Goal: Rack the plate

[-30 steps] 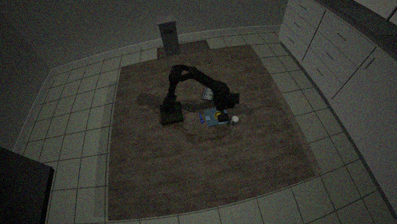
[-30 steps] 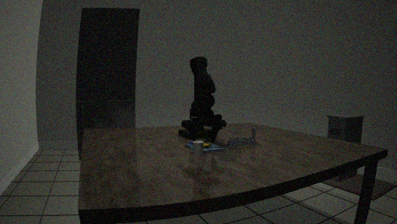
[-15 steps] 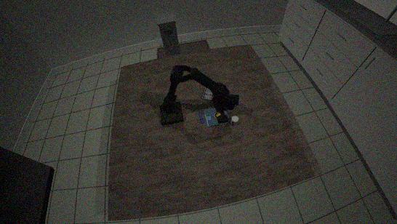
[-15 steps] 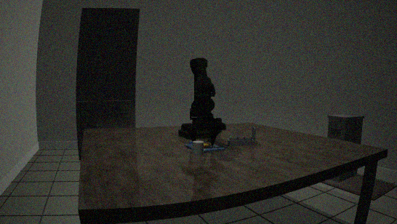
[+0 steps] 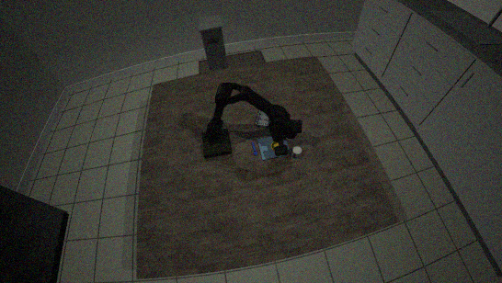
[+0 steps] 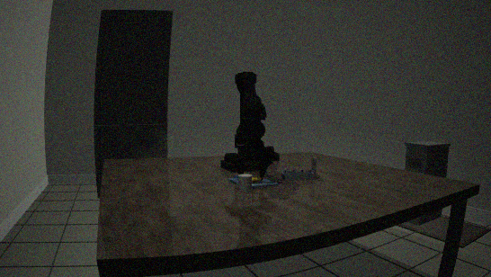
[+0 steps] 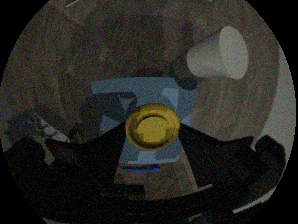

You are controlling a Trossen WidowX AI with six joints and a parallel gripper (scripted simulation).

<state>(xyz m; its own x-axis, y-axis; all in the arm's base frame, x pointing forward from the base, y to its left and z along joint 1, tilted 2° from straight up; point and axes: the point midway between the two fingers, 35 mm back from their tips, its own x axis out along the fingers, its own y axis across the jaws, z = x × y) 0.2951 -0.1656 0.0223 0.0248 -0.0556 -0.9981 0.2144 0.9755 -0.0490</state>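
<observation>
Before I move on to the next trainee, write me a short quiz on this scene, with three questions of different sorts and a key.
1. Multiple choice. What is beside the patterned sheet, off one of its corners?
A) a red bowl
B) a pale cup
C) a green bottle

2. True or false. The plate is standing in a slot of the dish rack.

3. Fill in the missing word. In the wrist view, the plate's colour is ____.

Key: 1 B; 2 false; 3 yellow
</observation>
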